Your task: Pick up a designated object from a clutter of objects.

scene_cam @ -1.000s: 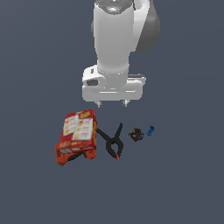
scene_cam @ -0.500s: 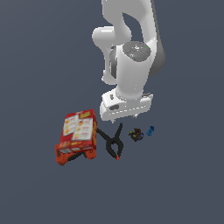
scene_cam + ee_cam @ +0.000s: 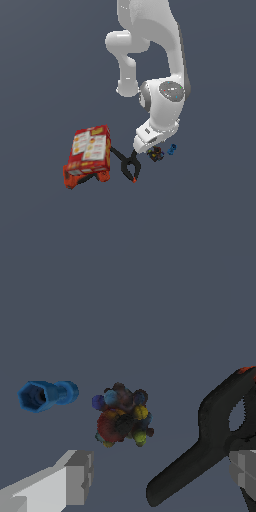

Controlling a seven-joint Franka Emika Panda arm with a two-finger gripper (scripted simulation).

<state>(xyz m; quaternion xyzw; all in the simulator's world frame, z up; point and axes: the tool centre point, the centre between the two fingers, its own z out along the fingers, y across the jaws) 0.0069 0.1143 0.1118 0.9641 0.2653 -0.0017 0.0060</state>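
The designated object (image 3: 122,416) is a tiny dark lump with red, yellow, orange and blue flecks, lying on the floor; it also shows as the dark lump (image 3: 156,154) in the exterior view. My gripper (image 3: 161,472) is open, one grey finger (image 3: 72,478) to each side, with nothing between them. It hangs low just above the object. In the exterior view the gripper (image 3: 148,150) is mostly hidden under the white hand. The black spring clamp (image 3: 210,441) lies close beside the object, partly between the fingers.
A tiny blue piece (image 3: 46,396) lies on the object's other side, and shows as the blue piece (image 3: 173,149) in the exterior view. The clamp (image 3: 129,166) with its orange tip lies next to a red printed carton (image 3: 91,150), which rests on an orange item (image 3: 75,179).
The arm has swung toward the exterior view's right and dropped, tilting the hand down from high above the black clamp to just over the dark object. The objects have not moved.
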